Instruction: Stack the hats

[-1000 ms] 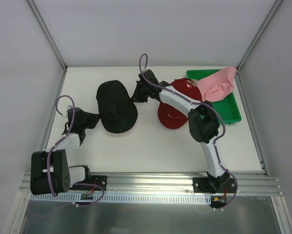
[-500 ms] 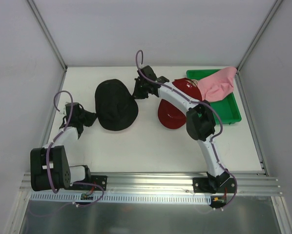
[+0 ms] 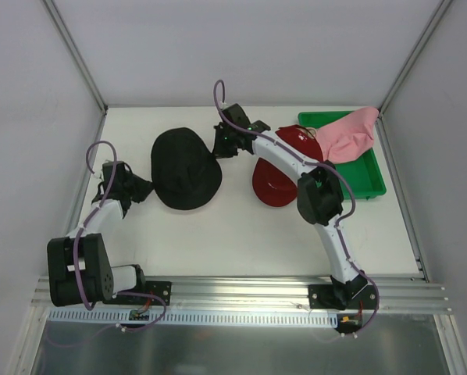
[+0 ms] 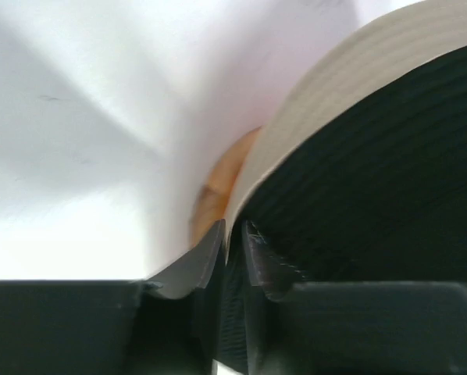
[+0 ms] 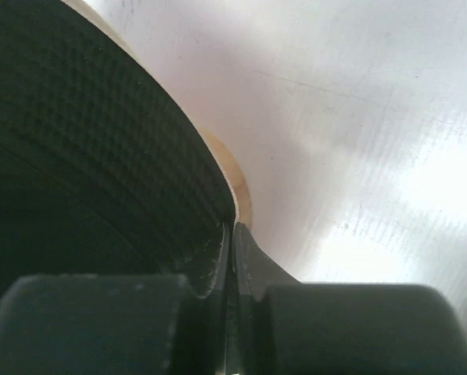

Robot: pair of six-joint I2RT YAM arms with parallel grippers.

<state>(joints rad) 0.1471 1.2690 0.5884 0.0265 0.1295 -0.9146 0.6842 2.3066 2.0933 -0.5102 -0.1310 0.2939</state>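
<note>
A black hat (image 3: pixel 187 168) lies spread out on the white table, left of the middle. My left gripper (image 3: pixel 145 187) is opening to let go of its left brim. In the left wrist view the jaws (image 4: pixel 233 234) stand a sliver apart, with the black fabric (image 4: pixel 374 172) between them. My right gripper (image 3: pixel 220 144) is shut on the hat's right rear brim; the right wrist view shows the fingers (image 5: pixel 232 234) pinched on the black brim (image 5: pixel 77 141). A red cap (image 3: pixel 274 183) lies under my right arm. A pink hat (image 3: pixel 351 133) drapes over the green tray.
The green tray (image 3: pixel 370 180) stands at the back right, against the right wall. A tan wooden shape (image 4: pixel 214 187) shows under the hat's brim, and it appears in the right wrist view (image 5: pixel 235 183) as well. Enclosure walls stand close behind and to both sides.
Both grippers have moved a little, but the black hat is still in about the same place. The hat now lies rounder and flatter. The left jaws have parted slightly.
</note>
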